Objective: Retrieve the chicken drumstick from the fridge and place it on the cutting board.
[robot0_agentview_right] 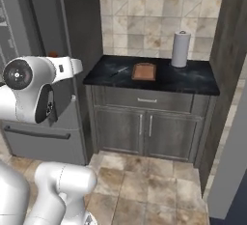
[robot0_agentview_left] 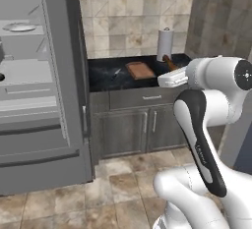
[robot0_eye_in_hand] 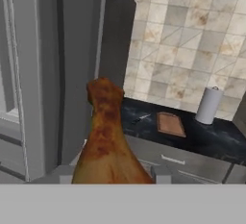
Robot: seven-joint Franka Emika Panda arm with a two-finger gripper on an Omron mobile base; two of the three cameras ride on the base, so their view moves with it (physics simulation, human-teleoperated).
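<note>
The brown chicken drumstick (robot0_eye_in_hand: 105, 141) stands up between my fingertips in the hand view, and my gripper (robot0_eye_in_hand: 110, 174) is shut on its thick end. From the left base view its dark tip (robot0_agentview_left: 169, 62) pokes out past the white hand, above the counter's right part. The reddish-brown cutting board (robot0_agentview_left: 140, 70) lies flat on the black counter (robot0_agentview_left: 106, 78), ahead of the drumstick and lower (robot0_eye_in_hand: 170, 124). The grey fridge (robot0_agentview_left: 29, 100) stands open on the left, its shelves showing.
A white paper towel roll (robot0_agentview_left: 165, 44) stands upright at the counter's back, right of the board. A black-handled knife (robot0_agentview_right: 118, 71) lies left of the board. Grey cabinets (robot0_agentview_right: 144, 127) sit under the counter. A dark wall panel (robot0_agentview_right: 226, 74) closes the right side.
</note>
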